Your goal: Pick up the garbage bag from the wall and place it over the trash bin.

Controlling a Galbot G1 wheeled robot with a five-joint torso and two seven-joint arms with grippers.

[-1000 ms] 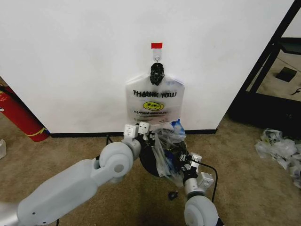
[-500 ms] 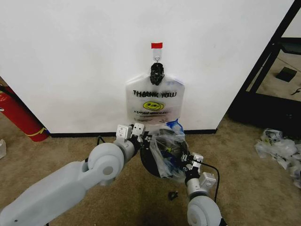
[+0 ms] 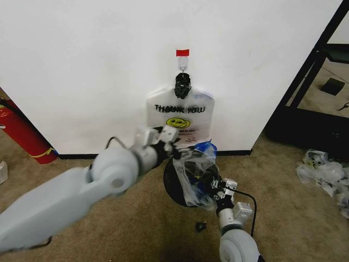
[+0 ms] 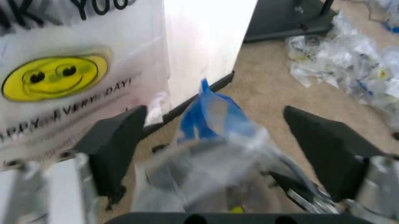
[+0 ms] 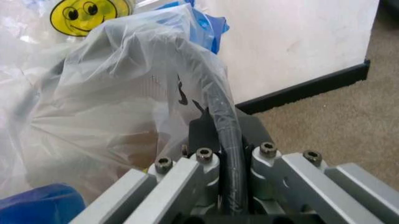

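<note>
Right pincer [image 5: 229, 186] pinching trash bin [image 3: 175, 185] rim through garbage bag [image 3: 197, 174] – left pincer [image 4: 215, 154] spread above bag

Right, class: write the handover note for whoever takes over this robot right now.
Left gripper: open, above the bin, fingers either side of the bag, not gripping.
Right gripper: shut on the bin rim, bag plastic seemingly pinched with it.
Bag: off the wall, bunched over the bin's right side. A spare bag hangs on the hook.
Done: pickup.
Left: spread the bag round the bare left rim.
</note>
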